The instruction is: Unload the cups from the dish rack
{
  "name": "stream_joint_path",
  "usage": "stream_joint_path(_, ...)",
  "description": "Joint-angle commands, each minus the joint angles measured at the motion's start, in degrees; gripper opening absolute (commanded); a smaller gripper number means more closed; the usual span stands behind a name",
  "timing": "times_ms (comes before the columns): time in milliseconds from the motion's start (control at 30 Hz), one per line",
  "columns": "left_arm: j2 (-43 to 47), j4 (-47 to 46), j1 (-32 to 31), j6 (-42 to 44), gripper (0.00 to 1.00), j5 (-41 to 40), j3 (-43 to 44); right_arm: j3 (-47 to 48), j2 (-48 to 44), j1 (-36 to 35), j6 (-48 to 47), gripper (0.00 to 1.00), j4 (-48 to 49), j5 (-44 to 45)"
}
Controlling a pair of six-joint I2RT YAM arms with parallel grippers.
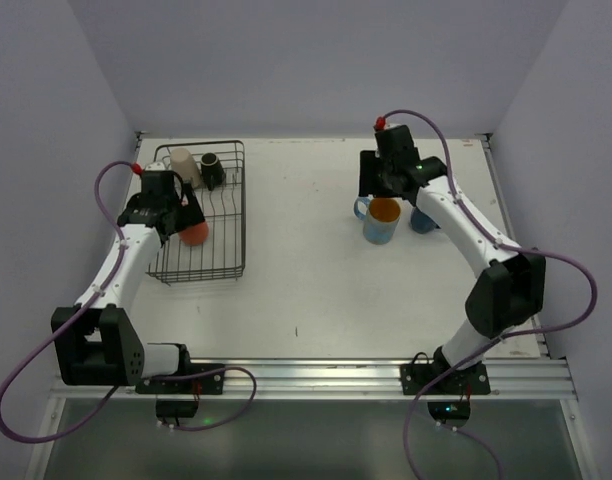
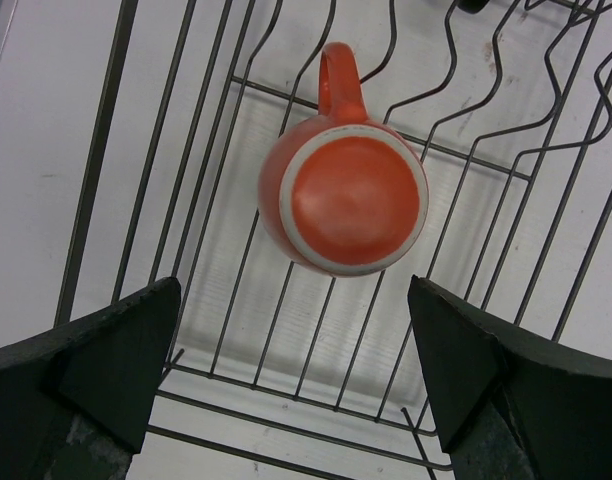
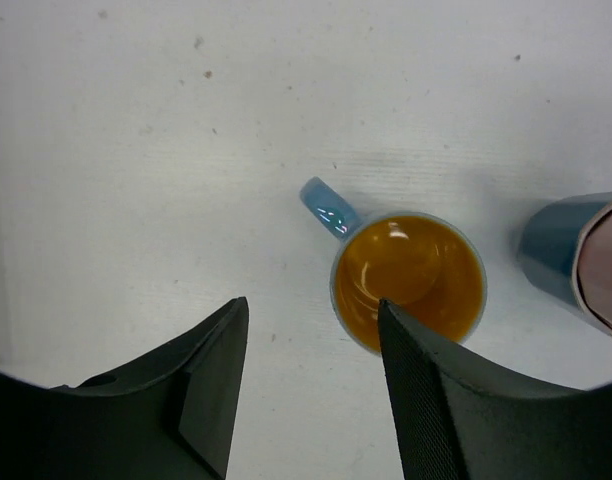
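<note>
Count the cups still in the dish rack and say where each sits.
3. A cream cup and a black cup stand at the far end of the dish rack; an orange-red cup sits nearer, under the open left claw. The left arm may hide others.

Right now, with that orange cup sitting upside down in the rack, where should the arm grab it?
Around its round body, coming straight down. The orange cup sits base up, and its handle points off to one side of the open left gripper, so the fingers can close on the two bare sides.
</note>
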State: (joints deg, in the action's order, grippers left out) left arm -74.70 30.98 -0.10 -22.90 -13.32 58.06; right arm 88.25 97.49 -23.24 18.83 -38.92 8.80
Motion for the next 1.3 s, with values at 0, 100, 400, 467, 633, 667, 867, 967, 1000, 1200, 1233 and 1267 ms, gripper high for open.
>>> stream_joint_path(0, -1.50, -1.80, 0.10, 0.66, 1.00, -0.13, 2.93, -0.35, -9.06, -0.57, -0.72, 0.58, 0.25, -1.50)
stream_joint_path(100, -3.52, -1.98, 0.10, 0.75, 1.00, -0.57, 3.99, -1.67, -14.24, -1.71, -0.99, 0.59, 0.07, -1.24)
stream_joint_path(400, -9.94, -3.56, 0.10, 1.80, 0.98, 4.18, 6.45, -3.26, -21.90, -3.65, -2.39, 0.59, 0.16, -2.91)
stream_joint_path(467, -11.26, -3.82, 0.10, 1.71, 0.98, 4.27, 6.98, -3.61, -22.26, -3.56, -2.39, 0.59, 0.42, -3.26)
stream_joint_path(633, -13.98, -3.74, 0.10, 1.80, 0.97, 3.83, 8.29, -6.16, -23.40, -3.74, -2.13, 0.59, 2.18, -5.02)
stream_joint_path(667, -14.16, -3.65, 0.10, 1.89, 0.96, 3.83, 8.38, -6.42, -23.58, -3.65, -2.04, 0.59, 2.35, -5.28)
stream_joint_path(867, -14.86, -3.65, 0.10, 2.33, 0.68, 3.22, 8.38, -8.09, -24.28, -3.82, -1.60, 0.59, 3.23, -6.69)
stream_joint_path(967, -15.13, -3.65, 0.10, 2.33, 0.49, 3.04, 8.56, -8.44, -24.63, -4.53, -1.34, 0.59, 3.50, -6.95)
stream_joint_path(1000, -15.22, -3.65, 0.10, 2.50, 0.38, 3.56, 8.99, -8.44, -24.63, -4.62, -1.17, 0.59, 3.41, -6.86)
stream_joint_path(1200, -11.54, -2.68, 0.10, 1.80, 0.00, 5.58, 9.61, -8.88, -23.76, -6.72, 0.85, 0.59, 4.28, -12.56)
stream_joint_path(1233, -9.00, -2.68, 0.10, 1.63, 0.00, 6.54, 9.44, -9.14, -23.32, -6.99, 1.38, 0.59, 5.51, -14.49)
stream_joint_path(1267, -7.50, -2.77, 0.10, 1.28, 0.00, 7.08, 9.44, -9.49, -23.14, -6.99, 2.17, 0.59, 6.30, -19.21)
